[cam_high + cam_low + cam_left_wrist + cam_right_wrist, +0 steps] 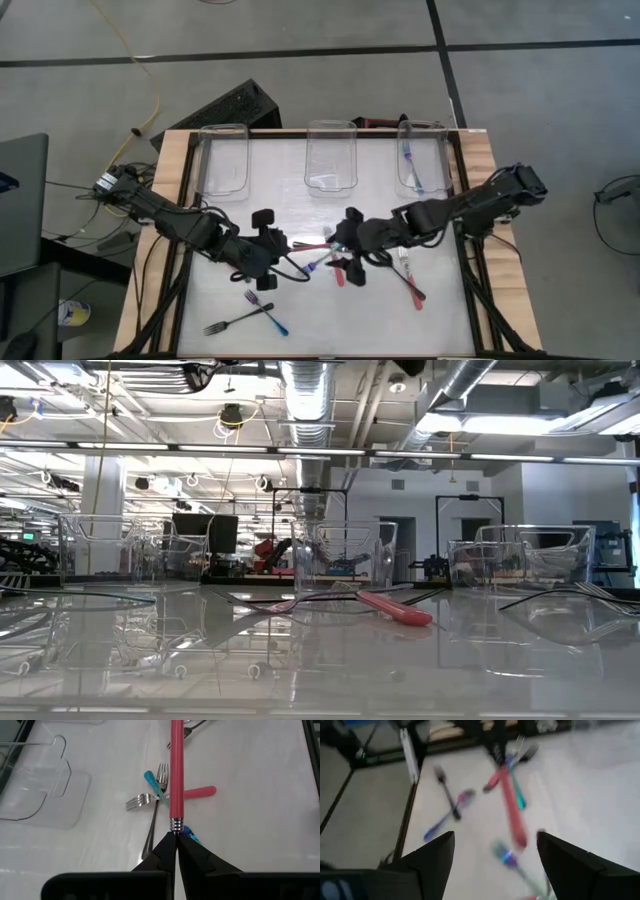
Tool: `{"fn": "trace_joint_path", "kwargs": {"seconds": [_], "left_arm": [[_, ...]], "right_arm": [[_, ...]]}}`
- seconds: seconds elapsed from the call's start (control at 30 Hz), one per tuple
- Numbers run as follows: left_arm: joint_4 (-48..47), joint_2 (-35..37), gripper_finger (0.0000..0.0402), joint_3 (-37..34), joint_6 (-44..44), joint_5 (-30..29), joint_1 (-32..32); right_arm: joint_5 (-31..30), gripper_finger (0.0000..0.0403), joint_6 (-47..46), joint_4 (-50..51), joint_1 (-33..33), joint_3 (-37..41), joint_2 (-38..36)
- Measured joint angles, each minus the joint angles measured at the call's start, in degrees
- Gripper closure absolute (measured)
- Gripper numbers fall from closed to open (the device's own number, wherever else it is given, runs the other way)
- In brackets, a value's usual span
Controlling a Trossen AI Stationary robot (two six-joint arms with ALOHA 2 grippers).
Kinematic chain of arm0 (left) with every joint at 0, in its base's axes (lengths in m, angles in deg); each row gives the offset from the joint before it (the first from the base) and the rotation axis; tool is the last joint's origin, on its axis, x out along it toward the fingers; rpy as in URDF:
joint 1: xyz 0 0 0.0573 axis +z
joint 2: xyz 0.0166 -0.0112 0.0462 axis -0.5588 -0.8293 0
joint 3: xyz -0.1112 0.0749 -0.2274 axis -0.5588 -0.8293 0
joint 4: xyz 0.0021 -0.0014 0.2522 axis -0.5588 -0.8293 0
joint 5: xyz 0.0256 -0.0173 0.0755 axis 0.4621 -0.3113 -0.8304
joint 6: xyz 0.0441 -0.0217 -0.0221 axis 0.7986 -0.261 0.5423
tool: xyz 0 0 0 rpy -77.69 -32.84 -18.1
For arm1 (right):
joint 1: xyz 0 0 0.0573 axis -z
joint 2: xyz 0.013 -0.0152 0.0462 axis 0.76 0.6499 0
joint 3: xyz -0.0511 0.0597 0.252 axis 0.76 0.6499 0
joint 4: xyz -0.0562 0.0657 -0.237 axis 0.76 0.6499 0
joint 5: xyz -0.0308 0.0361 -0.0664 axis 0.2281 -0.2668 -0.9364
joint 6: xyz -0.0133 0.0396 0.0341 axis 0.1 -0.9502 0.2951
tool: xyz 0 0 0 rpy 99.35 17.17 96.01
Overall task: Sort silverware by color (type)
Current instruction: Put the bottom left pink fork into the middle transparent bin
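Observation:
My left gripper is shut on a red-handled fork near the table's middle. My right gripper stands open just to its right, facing it, its fingers spread wide and touching nothing. Under and between the grippers lie a teal-handled fork, an all-metal fork and a pink handle. Two crossed forks lie flat near the near-left corner. Two more forks lie to the right of the middle. My left gripper pinches the red-handled fork by the metal neck just below the handle's ringed end, between the shut fingertips. The fingers lie along the fork. Its red handle sticks straight out past them toward my right gripper, above the forks on the table.
Three clear plastic bins stand along the far edge: left, middle and right. A blue-handled fork lies in the right one. A raised black frame borders the white table. There is bare surface at the near right.

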Motion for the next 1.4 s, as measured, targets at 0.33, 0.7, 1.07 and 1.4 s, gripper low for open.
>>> {"fn": "trace_joint_path", "kwargs": {"seconds": [0.33,0.7,1.07,1.4], "left_arm": [[0.0,0.0,0.0401,0.0,-1.1,-0.2,0.0],[-0.7,-0.9,0.0401,0.0,-1.6,0.3,0.2],[-1.3,-0.9,0.0401,0.0,-1.6,-0.5,0.8],[-1.4,-0.9,0.0401,0.0,-0.4,-0.3,0.9]], "right_arm": [[-1.9,0.0101,2.8,-0.9,1.7,-0.2,1.7],[-0.7,0.0123,3.5,-0.5,3.4,-0.1,1.6],[-0.2,0.0129,2.5,1.3,3.8,-0.1,1.6],[-0.2,0.0195,2.4,1.4,3.8,-0.1,1.6]]}}
